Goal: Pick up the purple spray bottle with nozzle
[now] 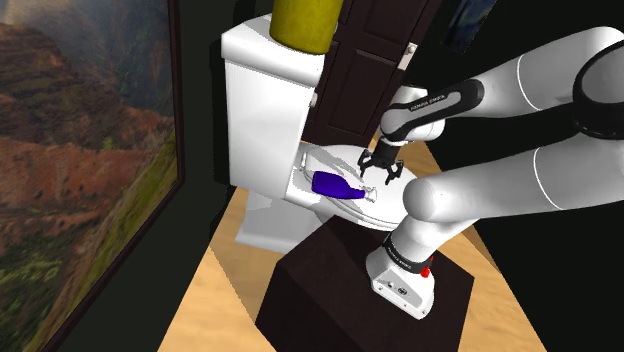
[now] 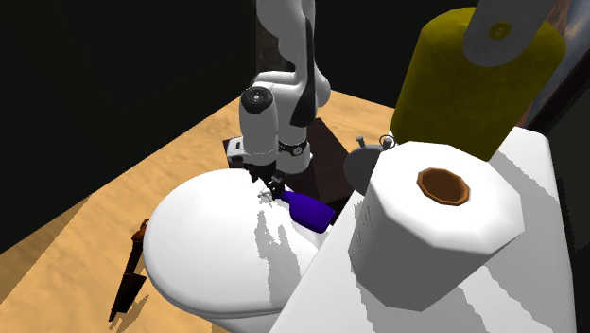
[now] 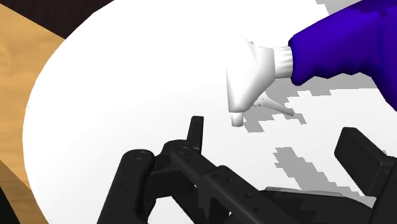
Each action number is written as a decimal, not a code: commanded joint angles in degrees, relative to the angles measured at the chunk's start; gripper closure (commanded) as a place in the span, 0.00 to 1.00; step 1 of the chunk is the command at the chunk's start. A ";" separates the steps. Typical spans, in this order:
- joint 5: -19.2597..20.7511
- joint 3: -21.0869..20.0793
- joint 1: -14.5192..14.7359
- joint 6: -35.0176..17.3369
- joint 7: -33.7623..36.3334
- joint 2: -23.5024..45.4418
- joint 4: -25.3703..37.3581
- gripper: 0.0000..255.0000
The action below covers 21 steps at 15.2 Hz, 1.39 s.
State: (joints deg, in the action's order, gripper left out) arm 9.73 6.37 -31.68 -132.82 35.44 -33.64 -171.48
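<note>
Shoulder behind stand [image 1: 330,290], second facing arm [image 2: 260,118], wrist close; all 3 share toilet lid [image 3: 127,83].

Purple spray bottle [image 1: 335,186] w/ white nozzle [image 3: 251,76], on its side atop white toilet lid [image 2: 208,236]

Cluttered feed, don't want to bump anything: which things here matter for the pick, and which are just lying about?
For the job: purple spray bottle, lying on the toilet lid; gripper, open, by its white nozzle.
Lying about: yellow cylinder and white paper roll on the tank; landscape picture.
</note>
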 commanded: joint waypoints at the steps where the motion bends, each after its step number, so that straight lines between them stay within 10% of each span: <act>1: 0.56 0.14 -0.60 -2.99 0.52 1.77 -1.11 0.00; 7: 1.27 0.26 -0.92 -9.16 1.06 6.92 -2.14 0.00; 8: 1.26 0.26 -0.92 -9.06 1.06 6.79 -2.18 1.00; 21: 0.64 0.16 -0.64 -3.75 0.58 2.38 -1.26 1.00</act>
State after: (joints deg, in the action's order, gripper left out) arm 10.55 6.56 -32.40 -138.12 36.16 -30.04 -173.03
